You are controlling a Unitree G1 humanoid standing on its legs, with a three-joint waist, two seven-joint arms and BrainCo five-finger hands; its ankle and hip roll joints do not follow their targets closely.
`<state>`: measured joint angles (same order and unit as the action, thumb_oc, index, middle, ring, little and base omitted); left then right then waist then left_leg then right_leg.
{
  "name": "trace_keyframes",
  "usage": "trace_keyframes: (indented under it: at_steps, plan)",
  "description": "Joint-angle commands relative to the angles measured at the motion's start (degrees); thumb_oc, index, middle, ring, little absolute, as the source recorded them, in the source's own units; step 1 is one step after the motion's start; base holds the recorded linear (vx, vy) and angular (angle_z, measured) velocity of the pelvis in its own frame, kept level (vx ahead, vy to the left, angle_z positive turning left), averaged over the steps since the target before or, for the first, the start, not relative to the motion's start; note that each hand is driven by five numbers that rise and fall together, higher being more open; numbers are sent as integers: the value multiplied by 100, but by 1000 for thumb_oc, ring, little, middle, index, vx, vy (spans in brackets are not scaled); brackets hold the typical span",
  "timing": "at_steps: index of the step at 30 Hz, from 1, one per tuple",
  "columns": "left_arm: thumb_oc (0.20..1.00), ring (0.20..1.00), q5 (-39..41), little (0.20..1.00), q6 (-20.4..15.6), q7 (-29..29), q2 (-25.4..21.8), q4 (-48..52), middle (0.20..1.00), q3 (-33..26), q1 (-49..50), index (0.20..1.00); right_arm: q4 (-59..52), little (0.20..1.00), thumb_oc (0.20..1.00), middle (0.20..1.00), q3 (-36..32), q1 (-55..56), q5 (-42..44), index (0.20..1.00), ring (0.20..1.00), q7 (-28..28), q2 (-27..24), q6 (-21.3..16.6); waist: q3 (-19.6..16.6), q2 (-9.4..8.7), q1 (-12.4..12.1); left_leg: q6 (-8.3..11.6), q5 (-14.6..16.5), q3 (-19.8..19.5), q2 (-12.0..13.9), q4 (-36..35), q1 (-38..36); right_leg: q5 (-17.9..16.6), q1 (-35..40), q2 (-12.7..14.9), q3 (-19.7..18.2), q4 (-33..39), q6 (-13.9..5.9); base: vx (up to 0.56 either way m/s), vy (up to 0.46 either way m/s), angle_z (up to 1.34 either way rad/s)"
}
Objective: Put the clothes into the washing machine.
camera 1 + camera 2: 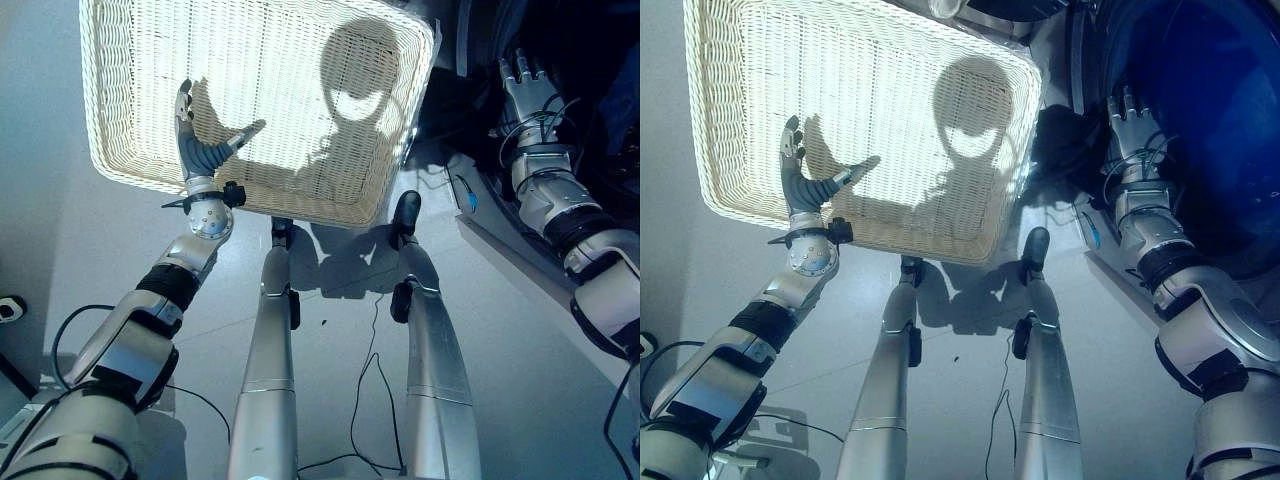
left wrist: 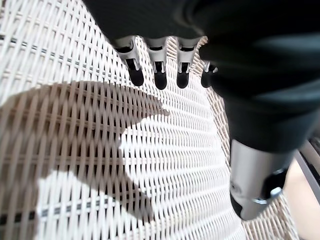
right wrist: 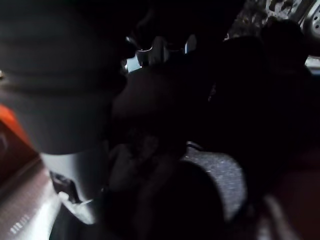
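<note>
Both hands have straight fingers: left hand point(image 1: 200, 150) over the wicker basket point(image 1: 120, 100), right hand point(image 1: 1132, 125) at the washing machine point(image 1: 1200, 120).

Left arm extended forward, forearm angled up and inward. Left hand point(image 1: 197, 148) held with fingers point(image 2: 158, 76) straight and close together in a row, thumb splayed well out to the side; palm holds nothing.

Right arm reaches forward on the far side, wrist straight. Right hand point(image 1: 1132, 123) raised with fingers upright and relaxed, slightly spread, nothing between them. Right wrist view too dark to add detail.
</note>
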<state>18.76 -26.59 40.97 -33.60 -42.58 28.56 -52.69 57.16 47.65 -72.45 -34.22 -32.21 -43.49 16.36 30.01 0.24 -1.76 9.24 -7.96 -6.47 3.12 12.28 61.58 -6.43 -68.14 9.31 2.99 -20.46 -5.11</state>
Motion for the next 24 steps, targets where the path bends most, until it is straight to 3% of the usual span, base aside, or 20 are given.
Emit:
trace_keyframes:
  at_steps: [1, 2, 3, 4, 5, 15, 24]
  plan:
    - [1000, 1000, -135, 1000, -188, 78, 250, -9, 1000, -186, -92, 1000, 557, 1000, 1000, 1000, 454, -1, -812, 1000, 1000, 1047, -45, 389, -22, 347, -97, -596, 46, 285, -594, 96, 107, -222, 185, -495, 543, 290, -254, 16, 35, 0]
    - [1000, 1000, -144, 1000, -192, 89, 265, -3, 1000, -192, -84, 1000, 615, 1000, 1000, 1000, 465, 5, -994, 1000, 1000, 1181, -32, 461, -22, 357, -101, -598, 40, 290, -591, 93, 111, -222, 182, -494, 542, 288, -251, 20, 33, 2]
    - [1000, 1000, -146, 1000, -181, 104, 279, 24, 1000, -193, -75, 1000, 703, 598, 598, 598, 485, 21, -1272, 598, 598, 1293, -28, 476, -22, 368, -111, -602, 23, 292, -592, 91, 115, -226, 183, -492, 545, 281, -248, 15, 18, 3]
    - [1000, 1000, -150, 1000, -184, 110, 285, 28, 1000, -190, -69, 1000, 734, 263, 263, 263, 487, 25, -1350, 263, 263, 1303, -26, 473, -22, 372, -115, -602, 15, 291, -592, 89, 117, -226, 184, -493, 546, 277, -245, 15, 12, 4]
    - [1000, 1000, -150, 1000, -196, 119, 292, 28, 1000, -185, -58, 1000, 774, 200, 200, 200, 481, 35, -1518, 200, 200, 1338, -15, 483, -22, 377, -121, -604, 7, 284, -597, 89, 121, -227, 182, -497, 545, 273, -241, 0, 0, 0]
    - [1000, 1000, -263, 1000, -172, 174, 337, 112, 1000, -283, 62, 1000, 717, 200, 200, 200, 390, 161, -2195, 200, 200, 1256, -28, 261, -22, 340, -112, -610, -25, 263, -588, 77, 160, -244, 152, -531, 527, 275, -231, 0, 0, 0]
    - [1000, 1000, -295, 1000, -175, 218, 367, 83, 1000, -285, 68, 1000, 758, 200, 200, 200, 359, 179, -1766, 200, 200, 880, -2, 130, -22, 343, -114, -609, -36, 241, -589, 82, 182, -254, 134, -536, 517, 269, -227, 0, 0, 0]
